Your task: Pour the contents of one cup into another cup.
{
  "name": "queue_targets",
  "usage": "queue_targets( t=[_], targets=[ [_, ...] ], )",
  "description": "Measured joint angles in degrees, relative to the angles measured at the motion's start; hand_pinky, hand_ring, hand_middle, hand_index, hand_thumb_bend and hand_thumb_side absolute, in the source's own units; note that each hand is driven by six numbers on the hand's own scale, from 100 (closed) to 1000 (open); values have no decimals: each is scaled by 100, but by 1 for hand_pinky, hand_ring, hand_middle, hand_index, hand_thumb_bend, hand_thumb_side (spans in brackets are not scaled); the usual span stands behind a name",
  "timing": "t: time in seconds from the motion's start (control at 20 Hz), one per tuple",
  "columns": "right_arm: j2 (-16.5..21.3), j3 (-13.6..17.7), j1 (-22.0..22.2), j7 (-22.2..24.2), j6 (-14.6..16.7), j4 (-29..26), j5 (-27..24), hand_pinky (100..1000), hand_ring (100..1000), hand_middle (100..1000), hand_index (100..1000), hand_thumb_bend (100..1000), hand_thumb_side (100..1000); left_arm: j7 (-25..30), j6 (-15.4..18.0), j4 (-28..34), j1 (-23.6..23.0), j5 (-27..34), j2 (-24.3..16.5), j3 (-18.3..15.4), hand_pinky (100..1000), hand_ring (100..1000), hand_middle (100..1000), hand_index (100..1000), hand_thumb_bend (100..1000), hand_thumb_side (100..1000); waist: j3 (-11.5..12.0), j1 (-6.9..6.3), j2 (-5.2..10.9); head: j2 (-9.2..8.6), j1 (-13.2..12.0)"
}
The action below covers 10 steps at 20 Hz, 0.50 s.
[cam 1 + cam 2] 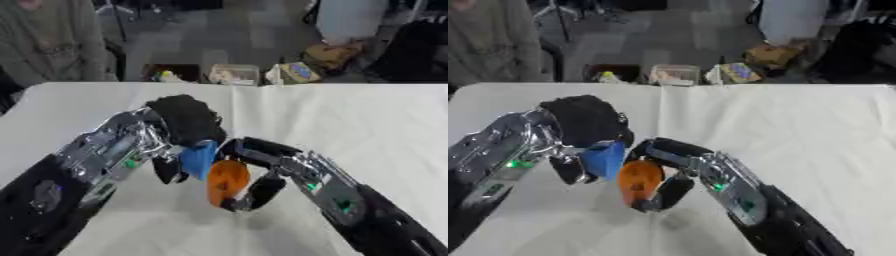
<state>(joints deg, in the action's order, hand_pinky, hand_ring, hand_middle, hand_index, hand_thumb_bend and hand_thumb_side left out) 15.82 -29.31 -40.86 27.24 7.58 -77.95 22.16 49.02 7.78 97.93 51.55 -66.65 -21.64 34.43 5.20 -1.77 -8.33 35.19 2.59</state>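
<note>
- The left hand (179,122) has its fingers curled round a blue cup (199,159), held above the white counter (350,120) and tipped toward the other cup, seemingly to pour.
- The right hand (262,192) has its fingers wrapped round an orange cup (227,182) just below the blue one — touching or nearly so, probably placed to catch the contents.

No writing, label, brand, number or sign is showing clearly enough to read in either view. The blue cup (199,159) in the left hand (182,122) and the orange cup (227,182) in the right hand (262,170) are showing plain sides, and the boxes beyond the surface (350,120) are carrying only blurred colours.
</note>
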Motion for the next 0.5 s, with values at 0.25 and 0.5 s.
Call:
queue_targets(
  t=[0.25, 0.5],
  targets=[
    [5, -2, 18, 23, 41, 159, 178, 375, 461, 249, 470, 159, 109, -43, -39, -12, 0, 0, 0, 0, 398, 354, 366, 767, 201, 100, -4, 13, 0, -3, -3],
    [97, 43, 148, -45, 138, 421, 428, 416, 486, 294, 516, 240, 187, -113, -99, -11, -2, -16, 0, -2, 396, 354, 365, 766, 207, 100, -26, 20, 0, -6, -30]
  ],
)
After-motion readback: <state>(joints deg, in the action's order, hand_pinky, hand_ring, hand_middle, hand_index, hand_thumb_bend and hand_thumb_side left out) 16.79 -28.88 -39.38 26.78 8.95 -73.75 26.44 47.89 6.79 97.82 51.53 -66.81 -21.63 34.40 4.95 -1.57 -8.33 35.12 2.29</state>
